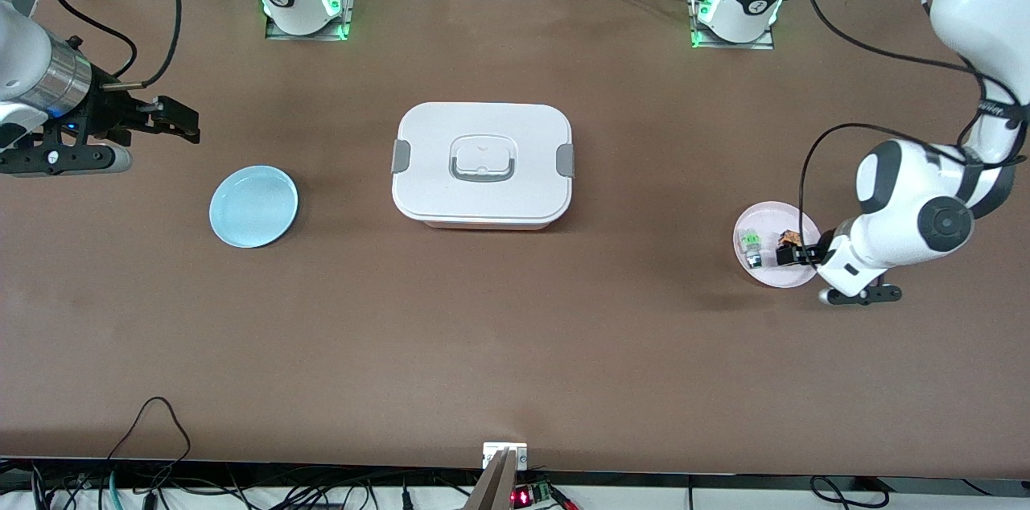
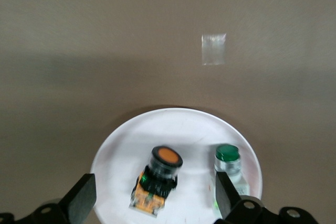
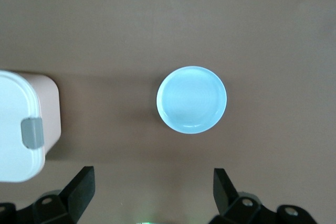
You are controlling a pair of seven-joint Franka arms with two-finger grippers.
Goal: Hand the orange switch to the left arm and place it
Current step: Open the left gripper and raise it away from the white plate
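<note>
The orange switch (image 1: 789, 237) lies tilted on a small pale saucer (image 1: 767, 219) at the left arm's end of the table. In the left wrist view the switch (image 2: 160, 174) shows its orange cap, black body and orange base. My left gripper (image 1: 793, 254) is low over the saucer (image 2: 173, 129) and open. Its fingers (image 2: 81, 200) stand on either side of the switch, apart from it. My right gripper (image 1: 179, 121) is open and empty in the air over the right arm's end of the table. The white box (image 1: 483, 164) stands lidded at the table's middle.
A green-and-clear component (image 1: 751, 246) stands on the same saucer beside the switch, close to one left finger (image 2: 229, 163). A pale blue plate (image 1: 253, 206) lies between the box and the right arm's end; the right wrist view shows it (image 3: 191, 99) and a box corner (image 3: 23, 124).
</note>
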